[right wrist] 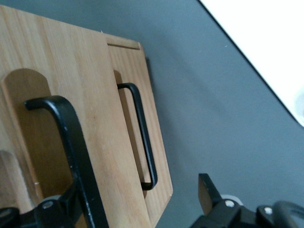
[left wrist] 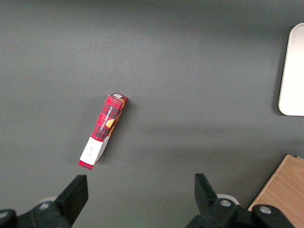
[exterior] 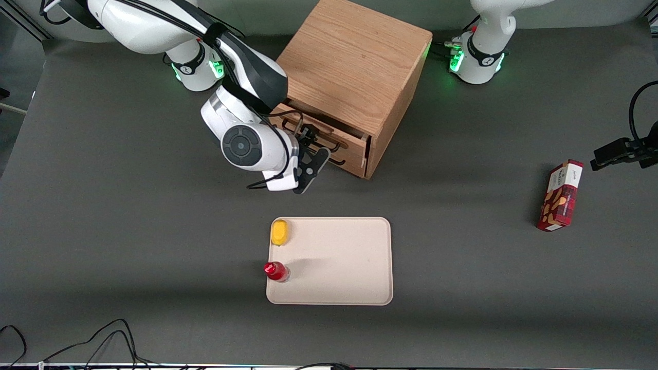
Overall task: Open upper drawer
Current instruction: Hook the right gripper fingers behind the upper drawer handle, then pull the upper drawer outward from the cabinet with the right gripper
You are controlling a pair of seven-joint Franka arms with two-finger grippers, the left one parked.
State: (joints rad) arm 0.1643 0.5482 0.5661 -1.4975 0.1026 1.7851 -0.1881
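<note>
Hooking the upper drawer's thin wire handle (right wrist: 71,142) with spread fingers, the gripper (exterior: 311,154) could slip off if its pull runs crooked, since one finger seems to sit under the bar and the other stands free. The upper drawer (exterior: 329,134), light oak, looks slightly pulled out of the cabinet (exterior: 354,77), above the lower drawer (right wrist: 140,137).
</note>
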